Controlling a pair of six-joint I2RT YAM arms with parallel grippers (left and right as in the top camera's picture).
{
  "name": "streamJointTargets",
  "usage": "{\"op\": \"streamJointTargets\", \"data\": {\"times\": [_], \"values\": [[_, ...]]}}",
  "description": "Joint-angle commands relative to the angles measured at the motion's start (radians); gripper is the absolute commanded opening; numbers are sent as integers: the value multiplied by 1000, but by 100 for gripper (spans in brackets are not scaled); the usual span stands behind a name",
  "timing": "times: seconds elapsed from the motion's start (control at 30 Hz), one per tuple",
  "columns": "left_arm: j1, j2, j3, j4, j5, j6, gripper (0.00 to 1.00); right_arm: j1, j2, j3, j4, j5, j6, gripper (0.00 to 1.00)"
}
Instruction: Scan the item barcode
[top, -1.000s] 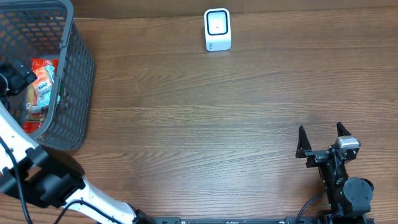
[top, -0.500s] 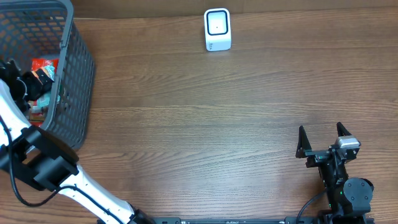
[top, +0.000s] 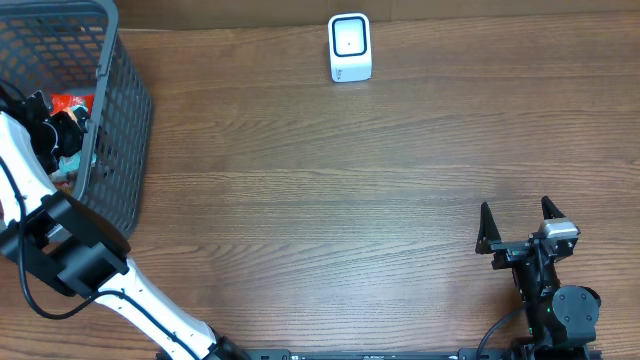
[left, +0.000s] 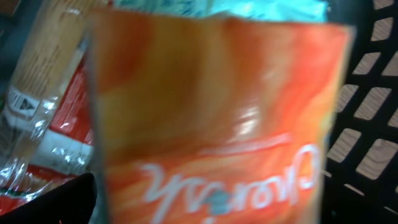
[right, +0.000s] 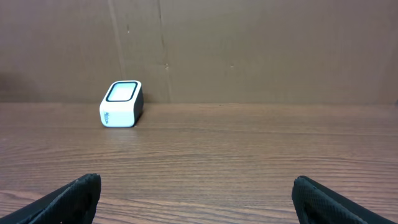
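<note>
A blurred orange packet (left: 211, 112) with white script fills the left wrist view, lying among other goods in the grey mesh basket (top: 125, 120). From overhead, my left gripper (top: 60, 125) reaches down into that basket. Both dark fingers show, at the packet's lower left and lower right edges, and the jaws stand open around the packet with no grip visible. No barcode shows on the orange face. The white scanner (top: 349, 47) stands at the table's far edge, and the right wrist view shows this scanner (right: 121, 104) too. My right gripper (top: 520, 222) rests open near the front right, holding nothing.
Beside the orange packet lie a clear bag of spaghetti (left: 43, 68), a red packet (left: 71, 127) and a teal wrapper (left: 261, 7). Basket mesh (left: 373, 106) rises close on the right. A brown cardboard wall (right: 249, 50) backs the wooden table (top: 330, 200).
My left arm has pushed deeper into the basket and closer to the orange packet, covering more of the goods from overhead. The right arm has not moved.
</note>
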Motion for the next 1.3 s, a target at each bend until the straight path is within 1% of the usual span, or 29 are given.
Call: {"op": "streamJointTargets", "data": {"times": [0.0,0.13,0.63,0.73,0.9,1.0,1.07,1.13,1.27], "values": [[-13,5,2,13,4,27,100,-4,-9,-10,7,12,-1,100],[-19,5,-15,28,-45,27,100,-4,-9,-10,7,12,-2,100],[-19,18,-54,48,-42,18,100,-4,-9,-10,7,12,-1,100],[-19,18,-72,50,-43,19,93,-4,-9,-10,7,12,-2,100],[-19,18,-103,69,-46,19,89,-4,-9,-10,7,12,-1,100],[-19,18,-105,74,-46,19,81,-4,-9,-10,7,12,-2,100],[-19,18,-105,75,-46,19,73,-4,-9,-10,7,12,-2,100],[-18,18,-105,75,-46,19,67,-4,-9,-10,7,12,-2,100],[-18,15,-105,78,-46,19,61,-4,-9,-10,7,12,-2,100]]}}
